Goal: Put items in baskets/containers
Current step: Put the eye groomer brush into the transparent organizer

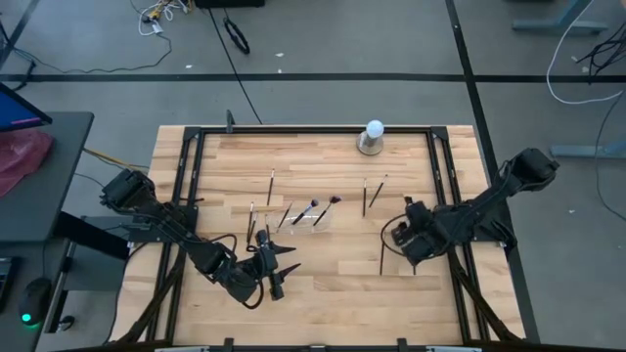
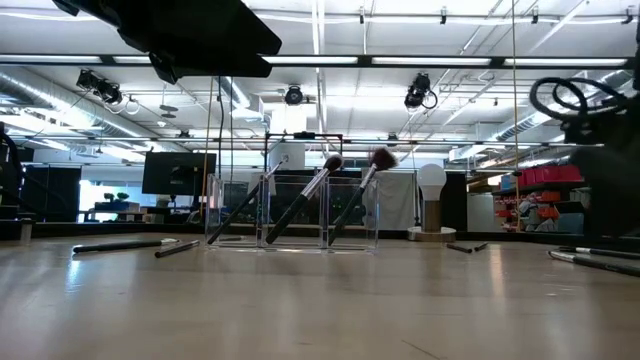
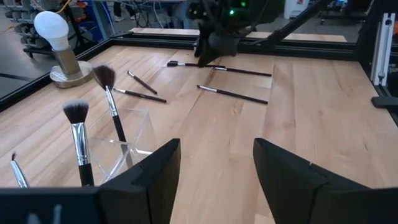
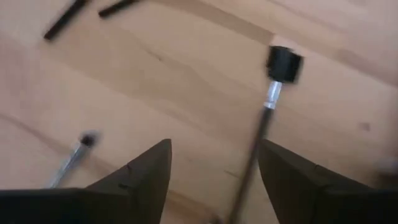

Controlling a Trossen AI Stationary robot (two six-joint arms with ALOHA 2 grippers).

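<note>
Your left gripper: jaws parted, holding nothing, just below the clear holder, mid-table, three brushes leaning inside. Your right gripper: fingers apart, empty, over a loose brush

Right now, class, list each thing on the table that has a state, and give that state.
Clear holder: upright, with brushes leaning in it.
Loose brushes: lying flat on the table.
Left gripper: open, empty, near the holder.
Right gripper: open, empty, over a flat brush.
White bulb: upright on its base.
</note>
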